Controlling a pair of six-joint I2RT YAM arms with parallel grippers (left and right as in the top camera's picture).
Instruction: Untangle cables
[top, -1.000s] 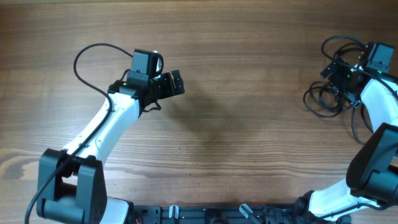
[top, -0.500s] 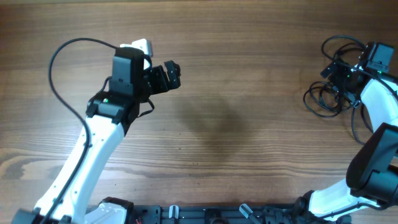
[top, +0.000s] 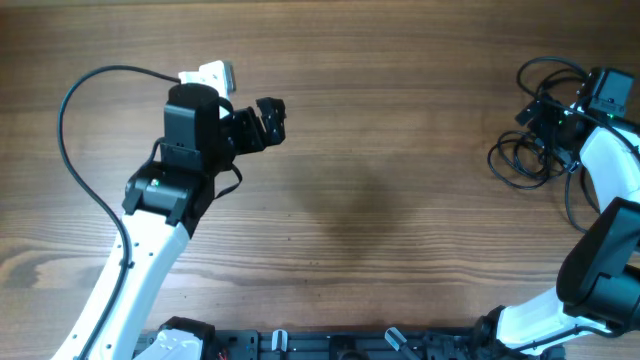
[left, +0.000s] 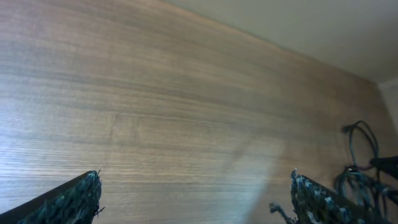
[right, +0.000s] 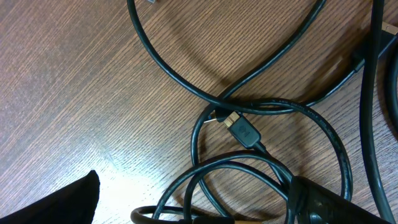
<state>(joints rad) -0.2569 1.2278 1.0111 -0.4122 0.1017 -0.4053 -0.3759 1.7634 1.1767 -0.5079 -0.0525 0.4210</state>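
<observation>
On the left, my left gripper (top: 272, 118) hangs over bare table (top: 400, 220) with its jaws spread wide and nothing between them. From its wrist camera the cables (left: 360, 168) show only as a small dark tangle at the far right edge, well apart from it. On the right, my right gripper (top: 548, 125) sits directly above the cables (top: 525, 155), jaws also released and empty. The worry here is a blind close. In the right wrist view several loops cross in the gap ahead of the right gripper (right: 196, 202), so I judge a pinch would catch two or three strands at once and lift the whole bunch, pulling the knot tighter instead of freeing it. The bundle also lies close to the table's right edge, so a careless drag could take it over the side. One plug (right: 241, 130), with a gold tip, rests on the wood just beyond the jaws, roughly centred between them.
</observation>
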